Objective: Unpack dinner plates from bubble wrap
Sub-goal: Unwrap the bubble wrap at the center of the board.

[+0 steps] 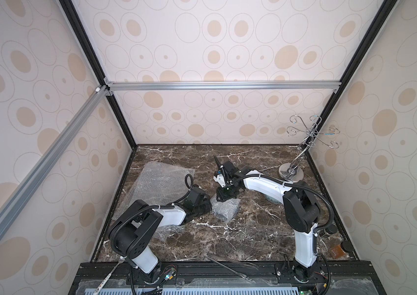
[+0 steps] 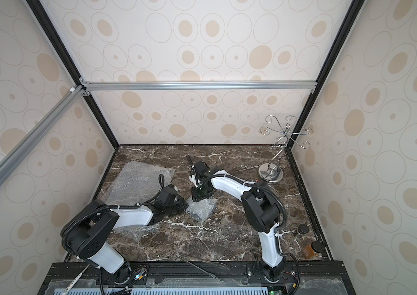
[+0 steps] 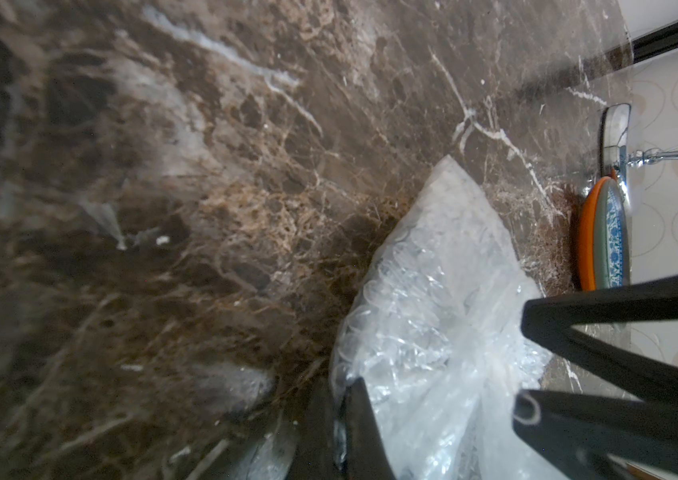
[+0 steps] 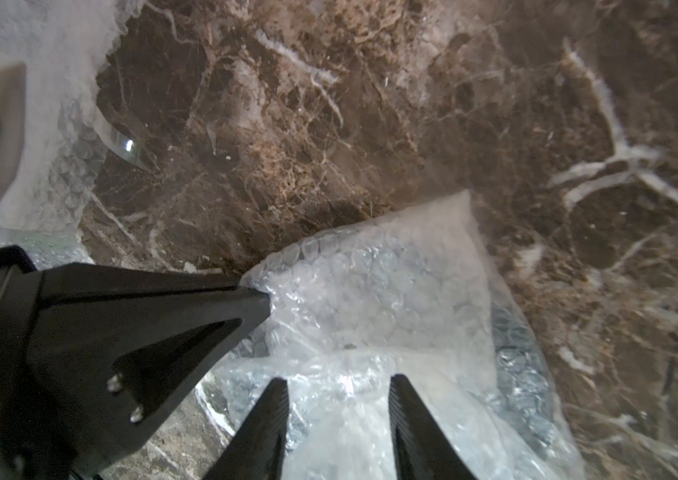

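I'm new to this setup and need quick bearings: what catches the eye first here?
The action is at the middle of the marble table: the left hand is pinched shut on a corner of a crumpled bubble-wrap bundle, with the right hand poised open over it. In the far right corner is a shiny wire stand, with a pale plate stacked on an orange plate beside its base. A flat bubble-wrap sheet lies far left.

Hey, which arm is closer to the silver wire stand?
Right. The right arm passes just in front of the stand; the left arm is far off on the other side, over the flat bubble wrap.
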Tool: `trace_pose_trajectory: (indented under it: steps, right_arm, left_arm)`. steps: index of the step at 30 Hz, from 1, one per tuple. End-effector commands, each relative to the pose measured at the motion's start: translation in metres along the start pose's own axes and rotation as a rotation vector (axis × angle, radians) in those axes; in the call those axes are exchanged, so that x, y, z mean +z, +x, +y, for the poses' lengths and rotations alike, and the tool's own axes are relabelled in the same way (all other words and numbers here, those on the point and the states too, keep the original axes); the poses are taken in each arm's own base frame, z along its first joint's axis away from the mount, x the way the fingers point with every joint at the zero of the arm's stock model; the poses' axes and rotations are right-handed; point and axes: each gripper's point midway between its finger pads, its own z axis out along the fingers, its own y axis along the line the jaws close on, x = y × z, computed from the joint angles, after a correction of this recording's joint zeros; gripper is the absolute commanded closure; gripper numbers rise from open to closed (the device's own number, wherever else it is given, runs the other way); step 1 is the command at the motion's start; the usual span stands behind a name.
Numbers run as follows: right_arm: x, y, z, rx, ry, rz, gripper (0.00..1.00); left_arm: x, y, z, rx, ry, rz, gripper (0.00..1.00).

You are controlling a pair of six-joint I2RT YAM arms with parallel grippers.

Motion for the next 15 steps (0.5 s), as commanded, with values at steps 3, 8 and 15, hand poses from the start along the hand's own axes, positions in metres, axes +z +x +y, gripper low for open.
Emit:
trace_pose_trajectory:
  steps: [3, 8, 15]
  right_arm:
    - [0.011, -0.003, 0.009, -0.056, -0.005, 0.012, 0.58]
    - [0.020, 0.002, 0.008, -0.060, -0.001, 0.036, 0.58]
    - [0.033, 0.014, 0.013, -0.075, 0.002, 0.072, 0.60]
  left_arm:
    - [-0.002, 0.008, 0.010, -0.016, -0.034, 0.027, 1.00]
    - [-0.002, 0.008, 0.009, -0.017, -0.030, 0.025, 1.00]
    - [-0.002, 0.006, 0.007, -0.021, -0.026, 0.019, 1.00]
